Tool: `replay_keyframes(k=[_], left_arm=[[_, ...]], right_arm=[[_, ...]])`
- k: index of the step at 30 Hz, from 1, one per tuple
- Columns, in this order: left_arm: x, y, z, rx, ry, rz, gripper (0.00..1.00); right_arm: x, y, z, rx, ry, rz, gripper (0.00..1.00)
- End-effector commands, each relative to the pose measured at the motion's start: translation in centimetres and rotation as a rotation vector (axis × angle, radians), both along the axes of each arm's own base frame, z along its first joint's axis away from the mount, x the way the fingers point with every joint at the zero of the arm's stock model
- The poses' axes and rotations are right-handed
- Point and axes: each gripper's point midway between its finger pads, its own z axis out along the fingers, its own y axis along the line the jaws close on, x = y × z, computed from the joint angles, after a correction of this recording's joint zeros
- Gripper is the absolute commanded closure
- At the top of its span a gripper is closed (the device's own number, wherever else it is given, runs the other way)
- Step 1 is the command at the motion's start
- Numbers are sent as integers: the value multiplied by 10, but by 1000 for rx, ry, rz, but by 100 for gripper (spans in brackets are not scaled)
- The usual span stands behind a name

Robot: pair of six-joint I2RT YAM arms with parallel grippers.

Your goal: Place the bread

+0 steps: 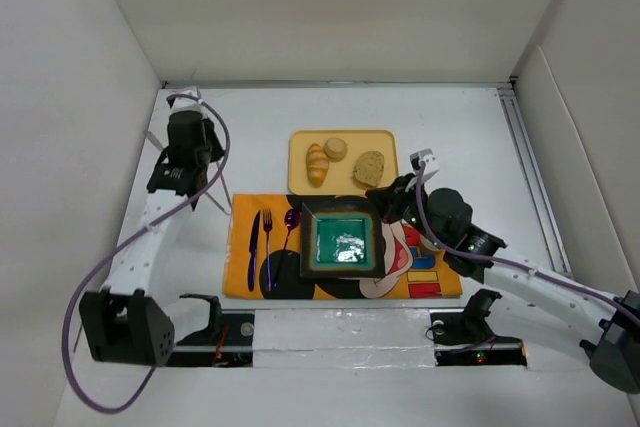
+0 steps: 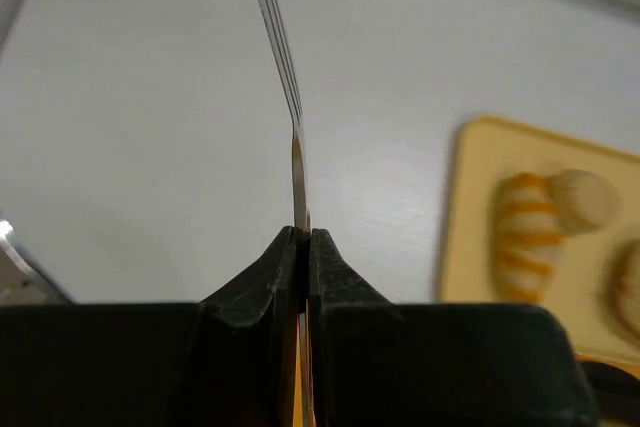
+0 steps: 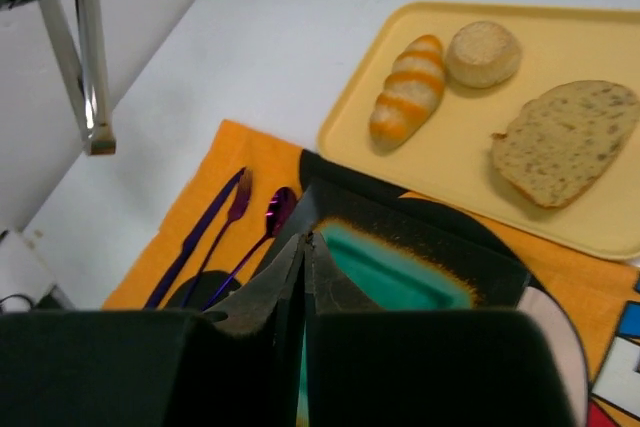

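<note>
**Bread lying on tray; both fingers clenched**

Ridged golden roll (image 1: 317,163), round tan bun (image 1: 336,148) and brownish oval slice (image 1: 369,168) are lying on the yellow plastic tray (image 1: 303,143), upper centre. Right fingers (image 3: 275,282) are clenching nothing, just below the slice, nearer. Left fingers (image 2: 270,267) are gripping a thin metal strip (image 2: 283,57), bread rightward. Roll's long axis is running up-frame.

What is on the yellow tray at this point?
A striped roll, a round bun and a brown slice lie on the tray, none stacked. The tray surface under them is covered.
</note>
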Motion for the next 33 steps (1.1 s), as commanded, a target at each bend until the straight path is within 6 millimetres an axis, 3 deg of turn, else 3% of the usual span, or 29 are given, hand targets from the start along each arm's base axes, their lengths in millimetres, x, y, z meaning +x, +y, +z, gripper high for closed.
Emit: replay_keyframes(k=[1,2,3,4,5,6,8,9,11,12,13,14,15,18,19,24,27,29,33], left_arm=[[-7,-65,44,-239,-176,-289,100],[-13,-77,45,-279,-192,-347,100],[-16,-89,74,-313,-303,-423,100],[-27,-109,85,-364,-337,-547,100],[-34,-118,82,-431,-341,-578,100],[-39,-125,106,-454,-440,-637,100],[-55,-142,110,-558,-456,-734,100],[-65,-147,133,-572,-556,-800,100],[-85,-157,132,-638,-590,-893,100],[-101,-160,154,-675,-682,-948,100],[-111,-162,157,-689,-701,-990,100],[-117,-164,157,-704,-708,-1013,100],[-130,-166,169,-720,-752,-1061,100],[-155,-169,183,-716,-818,-1157,100],[-161,-169,185,-723,-821,-1177,100],[-183,-170,194,-683,-878,-1236,100],[-191,-168,194,-690,-890,-1252,100],[-193,-168,193,-696,-892,-1249,100],[-200,-167,194,-724,-903,-1266,100]], right_arm=[[-9,18,46,70,-103,112,89],[-9,20,46,77,-99,114,83],[-9,22,46,79,-94,120,76],[-11,25,51,79,-92,140,70],[-11,25,53,80,-93,143,65],[-16,31,56,87,-86,184,54],[-26,42,62,125,-66,251,43],[-29,47,71,161,-87,281,32],[-44,67,69,189,-68,409,25],[-51,75,68,214,-41,450,18],[-54,82,74,243,-55,491,14],[-54,94,62,248,-7,518,10],[-53,100,67,273,-29,537,5],[-59,127,59,266,-3,638,2],[-69,136,60,269,-7,692,1],[-86,162,67,308,-60,816,0],[-97,166,73,336,-98,874,0],[-107,168,66,334,-89,922,0],[-102,170,62,340,-88,901,0]])
